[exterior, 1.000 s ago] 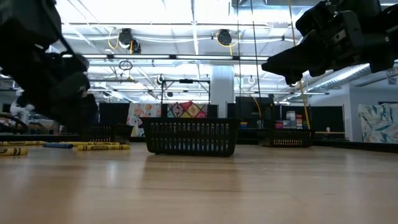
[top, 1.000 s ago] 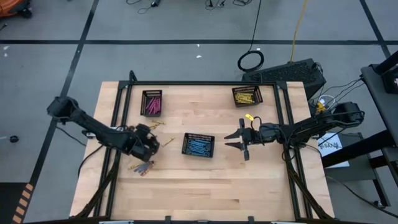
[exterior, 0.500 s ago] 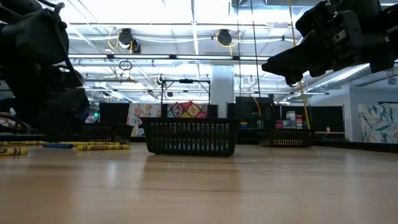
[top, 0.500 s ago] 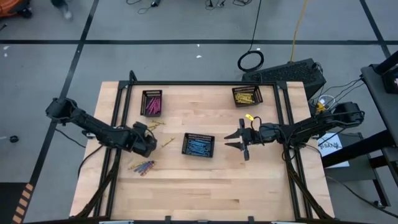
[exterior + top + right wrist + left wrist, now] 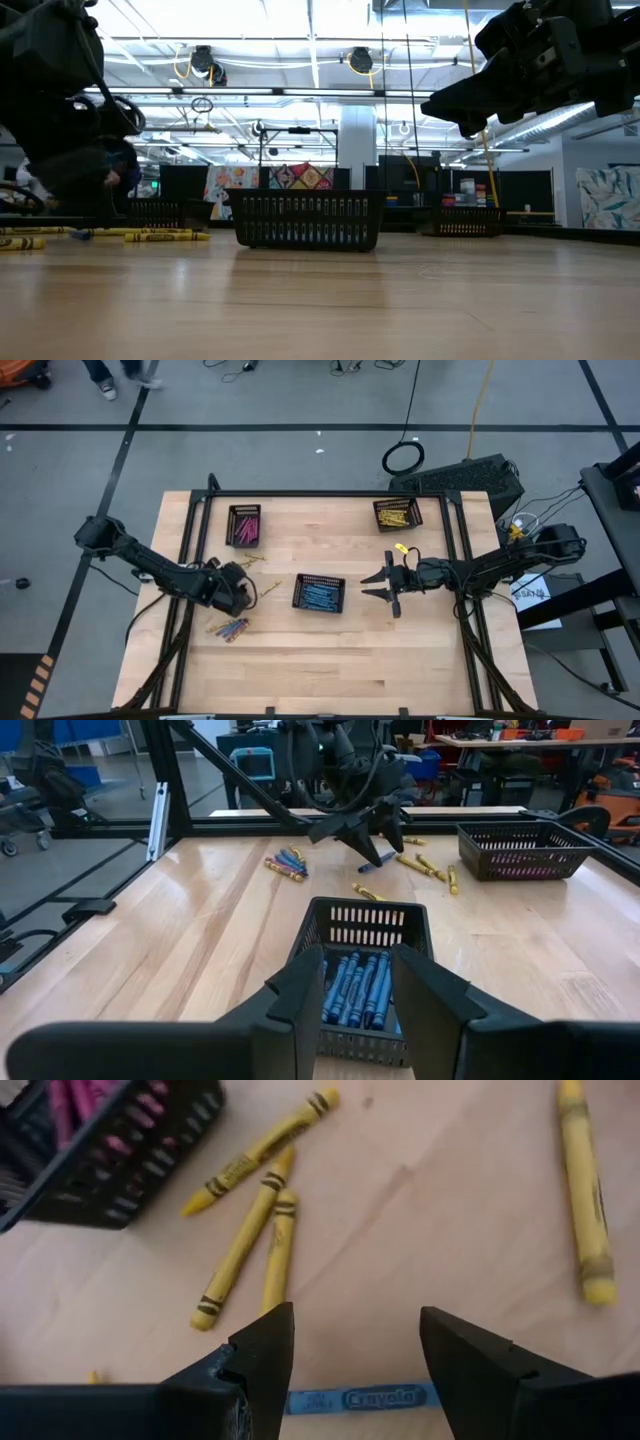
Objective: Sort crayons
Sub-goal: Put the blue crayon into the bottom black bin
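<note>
My left gripper (image 5: 240, 592) (image 5: 355, 1320) hangs open, slanting down over loose crayons at the table's left. A blue crayon (image 5: 360, 1398) lies flat on the wood under it, running from one finger toward the other; I cannot tell whether the fingers touch it. Yellow crayons (image 5: 240, 1250) (image 5: 585, 1190) lie scattered beyond it. A small mixed heap of crayons (image 5: 228, 628) lies nearer the front edge. My right gripper (image 5: 372, 586) (image 5: 357, 960) waits open and level, right of the middle tray (image 5: 319, 593), which holds blue crayons (image 5: 355, 990).
A black mesh tray with pink crayons (image 5: 244, 525) stands at the far left and one with yellow crayons (image 5: 397, 513) at the far right. Bare wood spreads across the near half of the table. A black frame (image 5: 190, 550) runs along the table's sides.
My left gripper has rolled about its own pointing line while staying over the same patch of loose crayons, its fingers still apart. My right arm has kept still, and the blue crayon under my left gripper has shifted and turned.
</note>
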Robot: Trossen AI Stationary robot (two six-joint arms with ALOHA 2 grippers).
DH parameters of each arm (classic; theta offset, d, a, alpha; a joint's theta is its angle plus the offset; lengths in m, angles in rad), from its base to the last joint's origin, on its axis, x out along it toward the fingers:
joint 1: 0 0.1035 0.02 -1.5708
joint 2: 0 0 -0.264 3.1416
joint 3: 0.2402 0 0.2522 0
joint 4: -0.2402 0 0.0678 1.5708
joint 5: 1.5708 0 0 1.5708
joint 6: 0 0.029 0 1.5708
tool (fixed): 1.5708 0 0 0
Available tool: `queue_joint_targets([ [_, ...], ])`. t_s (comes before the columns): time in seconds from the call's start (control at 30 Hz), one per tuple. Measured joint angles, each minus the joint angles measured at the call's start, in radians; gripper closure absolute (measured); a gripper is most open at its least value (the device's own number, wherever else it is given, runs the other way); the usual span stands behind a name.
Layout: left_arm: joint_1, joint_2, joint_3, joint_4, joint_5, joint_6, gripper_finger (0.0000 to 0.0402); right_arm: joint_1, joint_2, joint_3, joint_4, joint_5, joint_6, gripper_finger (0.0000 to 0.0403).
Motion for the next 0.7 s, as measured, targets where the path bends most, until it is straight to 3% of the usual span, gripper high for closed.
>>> queue_joint_targets([
  [0.17,-0.005,0.0,0.057,-0.03,-0.014,-0.246,0.0187,0.0,0.0,0.0,0.0,0.002,0.002,0.0299],
  [0.37,-0.047,0.012,0.08,-0.031,-0.026,-0.666,0.0187,-0.001,0.0,0.0,-0.002,0.051,0.011,0.0299],
  [0.7,-0.064,0.179,0.105,-0.093,-0.011,-0.958,0.0187,0.0,0.0,0.0,-0.009,0.049,0.01,0.0299],
])
